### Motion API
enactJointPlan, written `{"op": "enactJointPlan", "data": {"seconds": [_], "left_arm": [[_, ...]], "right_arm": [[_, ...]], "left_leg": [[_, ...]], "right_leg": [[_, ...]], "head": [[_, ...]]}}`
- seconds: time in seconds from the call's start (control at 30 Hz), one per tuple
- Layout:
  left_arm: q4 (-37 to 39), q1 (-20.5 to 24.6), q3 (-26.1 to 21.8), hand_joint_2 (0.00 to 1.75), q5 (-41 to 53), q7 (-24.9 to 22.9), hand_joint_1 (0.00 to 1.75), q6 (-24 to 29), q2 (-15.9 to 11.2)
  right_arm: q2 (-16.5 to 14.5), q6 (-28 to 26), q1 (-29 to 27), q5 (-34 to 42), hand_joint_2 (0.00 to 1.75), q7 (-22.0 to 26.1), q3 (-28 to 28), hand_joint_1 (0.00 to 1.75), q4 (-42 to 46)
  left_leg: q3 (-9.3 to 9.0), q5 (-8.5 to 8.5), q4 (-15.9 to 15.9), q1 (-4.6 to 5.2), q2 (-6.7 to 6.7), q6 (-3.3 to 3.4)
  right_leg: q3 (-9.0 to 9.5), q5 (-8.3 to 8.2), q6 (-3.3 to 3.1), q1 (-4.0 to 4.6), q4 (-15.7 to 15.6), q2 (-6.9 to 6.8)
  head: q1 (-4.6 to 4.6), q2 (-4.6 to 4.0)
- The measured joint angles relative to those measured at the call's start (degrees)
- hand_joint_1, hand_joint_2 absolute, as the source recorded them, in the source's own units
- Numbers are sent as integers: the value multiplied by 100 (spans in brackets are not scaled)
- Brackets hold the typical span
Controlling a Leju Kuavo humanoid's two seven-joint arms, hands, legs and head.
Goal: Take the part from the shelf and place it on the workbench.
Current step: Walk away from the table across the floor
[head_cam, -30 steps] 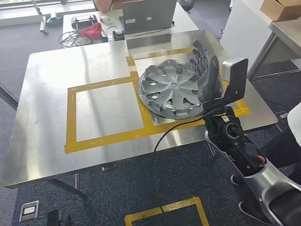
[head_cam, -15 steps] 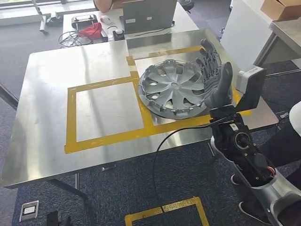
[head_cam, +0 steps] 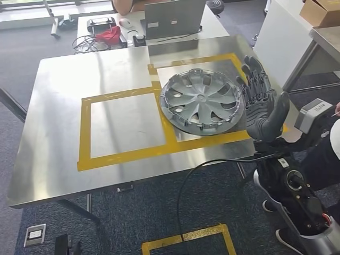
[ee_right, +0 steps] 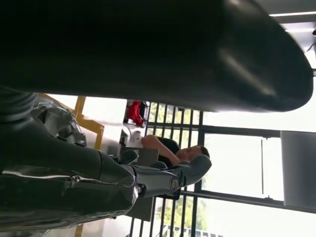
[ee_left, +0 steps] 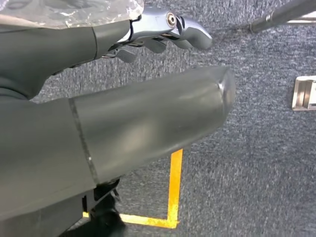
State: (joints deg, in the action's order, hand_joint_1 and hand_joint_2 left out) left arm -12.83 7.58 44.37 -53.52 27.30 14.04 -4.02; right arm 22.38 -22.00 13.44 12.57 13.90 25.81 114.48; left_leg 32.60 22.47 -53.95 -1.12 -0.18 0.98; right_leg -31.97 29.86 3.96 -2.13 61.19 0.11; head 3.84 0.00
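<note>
The part, a silver wheel cover [head_cam: 202, 101], lies flat on the steel workbench [head_cam: 60, 106], across the tape between the two yellow squares and mostly in the right one. My right hand [head_cam: 260, 101] hovers just off the cover's right rim, fingers spread, palm facing the cover, holding nothing. In the right wrist view the thumb and dark fingers [ee_right: 156, 177] are apart, with a bit of the wheel cover [ee_right: 61, 123] behind them. My left hand [ee_left: 111, 123] hangs over the carpet with its fingers straight and nothing in it.
A yellow tape square [head_cam: 124, 125] marks the bench's middle. Behind it stands a table with a laptop [head_cam: 172, 18], a red cloth [head_cam: 109, 34] and cables. A person sits behind the laptop [ee_right: 168, 148]. A white table [head_cam: 280, 37] stands at right. Yellow floor tape [head_cam: 188, 239] lies below.
My right hand has let go of the wheel cover's rim and drawn back to the right and toward me, fingers opening. The cover stays on the bench. The view shifted slightly.
</note>
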Motion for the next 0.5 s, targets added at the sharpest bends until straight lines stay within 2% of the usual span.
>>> {"op": "enactJointPlan", "data": {"seconds": [0.03,0.07,0.13,0.2,0.23,0.27,0.33,0.37,0.4,0.43,0.47,0.5], "left_arm": [[0,4,0,0,2,-3,0,9,-1],[0,7,0,0,4,-7,0,17,-6],[0,11,0,0,9,-10,0,27,-15],[0,9,0,0,11,-11,0,27,-19],[0,8,0,0,11,-11,0,27,-19],[0,10,1,0,10,-11,0,27,-19],[0,16,2,0,10,-11,0,27,-19],[0,18,2,0,10,-11,0,27,-19],[0,18,2,0,10,-11,0,27,-20],[0,19,2,0,10,-11,0,27,-19],[0,23,2,0,10,-11,0,26,-19],[0,30,2,0,10,-11,0,26,-25]], "right_arm": [[-1,20,-2,-7,0,-4,-31,0,10],[-1,42,-7,-11,0,-9,-61,0,22],[-4,73,-21,-14,0,-25,-110,0,41],[-7,90,-29,-14,0,-42,-150,0,54],[-7,94,-32,-14,0,-48,-164,0,63],[-8,98,-33,-14,0,-51,-175,0,72],[-9,103,-49,-14,0,-53,-185,0,81],[-9,105,-61,-14,0,-54,-187,0,81],[-10,107,-73,-14,0,-54,-190,0,81],[-10,108,-80,-14,0,-54,-195,0,81],[-11,109,-84,-14,0,-54,-204,0,82],[-11,109,-84,-14,0,-54,-214,0,84]], "left_leg": [[23,4,-37,-8,-8,-44],[42,2,-70,-4,-18,-91],[77,-35,-99,11,-37,-179],[121,-9,-140,2,-34,-250],[179,122,-263,-7,-27,-274],[279,345,-518,-12,-19,-290],[542,884,-1302,-12,-12,-305],[629,1059,-1651,-10,-12,-302],[625,1115,-1822,-2,-12,-286],[511,1060,-1774,12,-12,-252],[283,924,-1498,36,-13,-200],[-25,773,-1067,74,-14,-127]], "right_leg": [[195,-135,4,-4,-356,16],[314,-204,-6,-5,-588,33],[318,-230,-96,28,-636,82],[248,-262,-202,17,-636,71],[205,-299,-259,13,-638,60],[156,-340,-317,10,-645,48],[45,-421,-389,42,-643,34],[-13,-463,-407,66,-641,30],[-69,-506,-417,92,-639,27],[-122,-548,-423,119,-637,26],[-168,-590,-426,145,-636,27],[-204,-629,-427,161,-636,27]], "head": [[21,0],[36,0],[27,0],[-39,0],[-79,0],[-122,0],[-202,0],[-224,0],[-235,0],[-238,0],[-239,0],[-238,0]]}}
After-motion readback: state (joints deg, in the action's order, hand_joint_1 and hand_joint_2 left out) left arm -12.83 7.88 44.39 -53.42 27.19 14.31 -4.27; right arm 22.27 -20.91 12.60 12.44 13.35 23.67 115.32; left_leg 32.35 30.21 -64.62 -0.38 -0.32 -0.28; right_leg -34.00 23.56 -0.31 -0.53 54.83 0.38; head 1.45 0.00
